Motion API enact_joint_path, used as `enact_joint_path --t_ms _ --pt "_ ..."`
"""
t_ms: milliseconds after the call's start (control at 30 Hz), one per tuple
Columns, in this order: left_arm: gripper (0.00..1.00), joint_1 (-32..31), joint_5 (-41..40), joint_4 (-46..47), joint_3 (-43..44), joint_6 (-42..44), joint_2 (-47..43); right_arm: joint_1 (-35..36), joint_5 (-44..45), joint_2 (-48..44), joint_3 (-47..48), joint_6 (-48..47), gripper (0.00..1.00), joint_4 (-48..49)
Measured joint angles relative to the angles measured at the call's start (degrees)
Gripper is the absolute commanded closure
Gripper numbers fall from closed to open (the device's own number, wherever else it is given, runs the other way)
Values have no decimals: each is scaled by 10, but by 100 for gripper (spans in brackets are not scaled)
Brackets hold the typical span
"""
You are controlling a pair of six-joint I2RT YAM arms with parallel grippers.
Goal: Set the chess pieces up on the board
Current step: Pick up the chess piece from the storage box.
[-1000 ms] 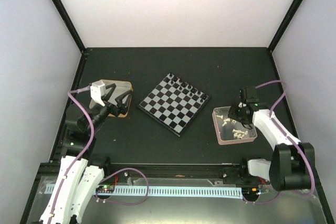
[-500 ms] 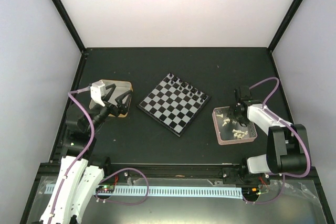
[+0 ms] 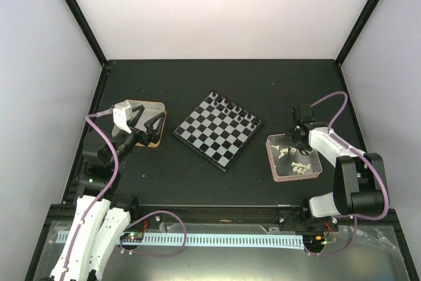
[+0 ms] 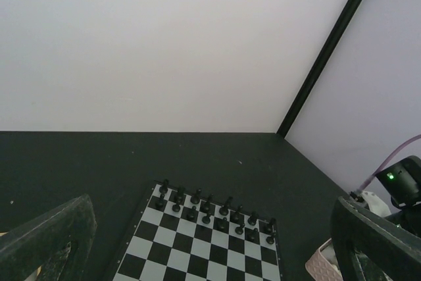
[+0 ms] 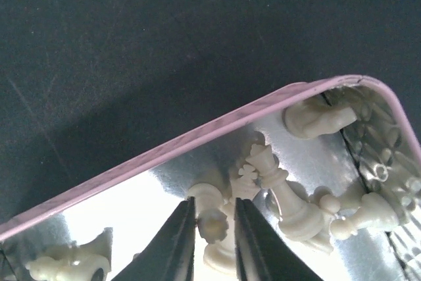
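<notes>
The board (image 3: 217, 131) lies turned like a diamond mid-table, with black chess pieces (image 3: 231, 107) in two rows along its far edge. Cream-white chess pieces (image 3: 297, 164) lie loose in the pink tray (image 3: 316, 173). My right gripper (image 3: 294, 141) reaches down into the tray's far end. In the right wrist view its jaws (image 5: 214, 201) stand narrow, shut on one cream piece (image 5: 217, 229) with a round top, beside a king (image 5: 245, 177) and a queen (image 5: 279, 185). My left gripper (image 3: 150, 125) hangs open and empty left of the board (image 4: 164, 255), its fingers (image 4: 49, 235) wide apart.
A yellow-rimmed tin (image 3: 158, 104) sits under the left gripper. The tray's pink rim (image 5: 197, 137) runs just beyond the right fingertips. Dark posts and pale walls enclose the black table (image 3: 217, 77). A cable rail (image 3: 217, 238) crosses the near edge.
The right gripper has dropped deeper into the pink tray, shifted slightly left, and its jaws have narrowed around a cream piece. The left arm has not moved.
</notes>
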Motion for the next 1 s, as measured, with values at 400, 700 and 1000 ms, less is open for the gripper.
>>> enact_joint_path --t_ms 400,700,1000 --pt "1 0 -6 0 -1 0 0 4 1 29 18 -3 97 3" --pt "1 0 -13 0 -1 -1 0 34 12 -15 21 -1 97 -23" --pt "1 0 -42 -6 -1 -9 0 171 25 -92 98 32 97 -57"
